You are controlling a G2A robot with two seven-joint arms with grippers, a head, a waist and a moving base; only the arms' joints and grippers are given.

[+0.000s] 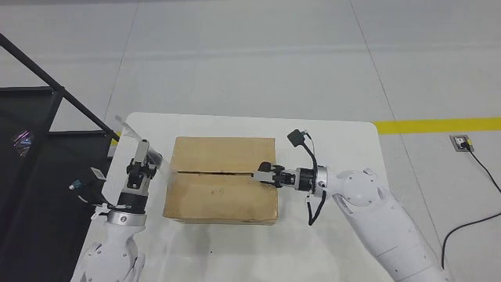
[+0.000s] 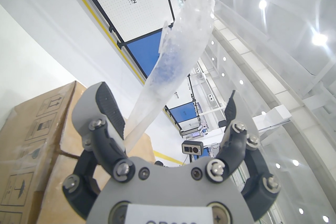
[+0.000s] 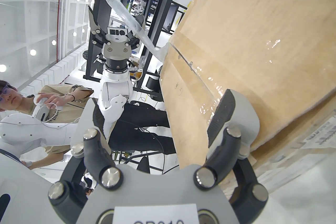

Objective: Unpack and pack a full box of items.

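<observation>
One brown cardboard box (image 1: pixel 221 180), rectangular, flaps shut and seam glossy, sat mid-way across the white table (image 1: pixel 344 149). At its 3 o'clock was the right gripper (image 3: pixel 161 104), fingers spread wide, one ribbed black pad against the top edge by the seam. At 9 o'clock, the left gripper (image 2: pixel 168 93) gaped too. One crinkled clear tape strip (image 2: pixel 181 51) rose between its fingers, just beside one pad, its foot running down to the box.

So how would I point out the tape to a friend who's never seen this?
Find the white table, then the brown box on it. At the box's end by the left gripper, the tape rises from the seam, between that gripper's open jaws. It alone is clear and crinkled.
</observation>
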